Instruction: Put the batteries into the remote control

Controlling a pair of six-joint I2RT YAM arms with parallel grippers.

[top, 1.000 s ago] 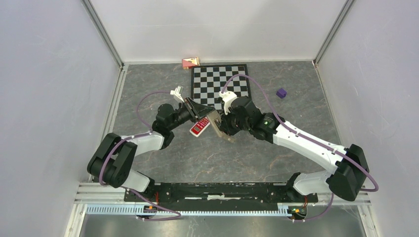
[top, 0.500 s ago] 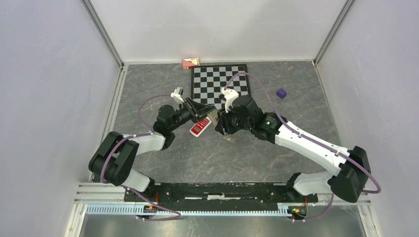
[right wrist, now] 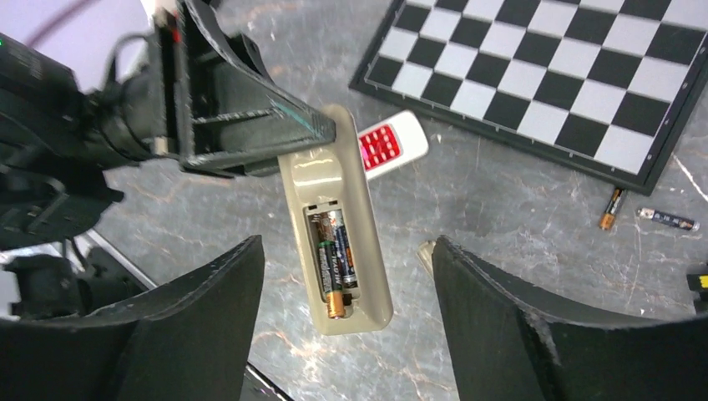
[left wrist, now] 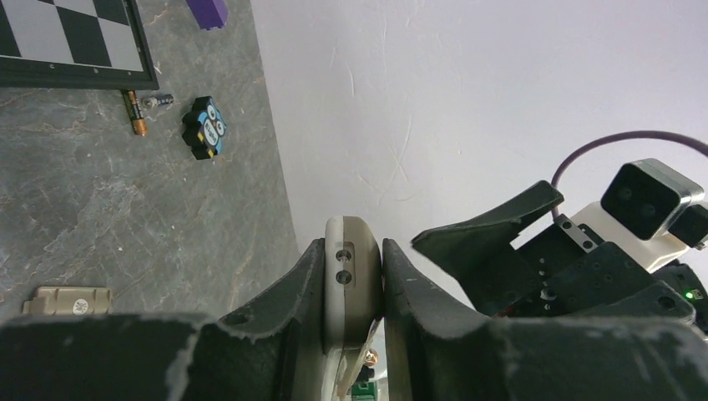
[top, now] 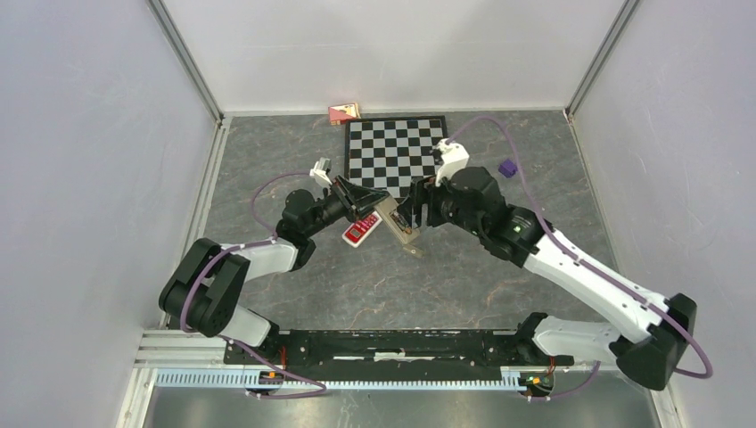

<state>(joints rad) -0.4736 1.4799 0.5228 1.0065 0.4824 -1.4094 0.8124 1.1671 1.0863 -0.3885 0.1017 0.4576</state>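
My left gripper [top: 373, 208] [left wrist: 352, 255] is shut on one end of a beige remote control [top: 393, 222] [left wrist: 351, 280] [right wrist: 334, 209] and holds it above the table. Its back compartment faces the right wrist camera, cover off, with two batteries [right wrist: 335, 261] lying side by side inside. One gold-tipped end sticks slightly out at the lower rim. My right gripper [top: 414, 209] [right wrist: 346, 330] hangs open just off the remote's free end, its fingers wide on either side and touching nothing. Two loose batteries [right wrist: 610, 209] [left wrist: 134, 113] lie by the chessboard's corner.
A red-and-white remote [top: 359, 231] [right wrist: 388, 144] lies on the table under the held one. The beige battery cover [left wrist: 67, 299] [top: 412, 251] rests nearby. A chessboard [top: 397, 156] [right wrist: 568, 75], a purple cube [top: 507, 168], a small black toy [left wrist: 204, 127] and a red box [top: 343, 112] sit further back.
My right gripper has opened wide and moved up, still close to the remote's free end. The left gripper still holds the remote in the same place.
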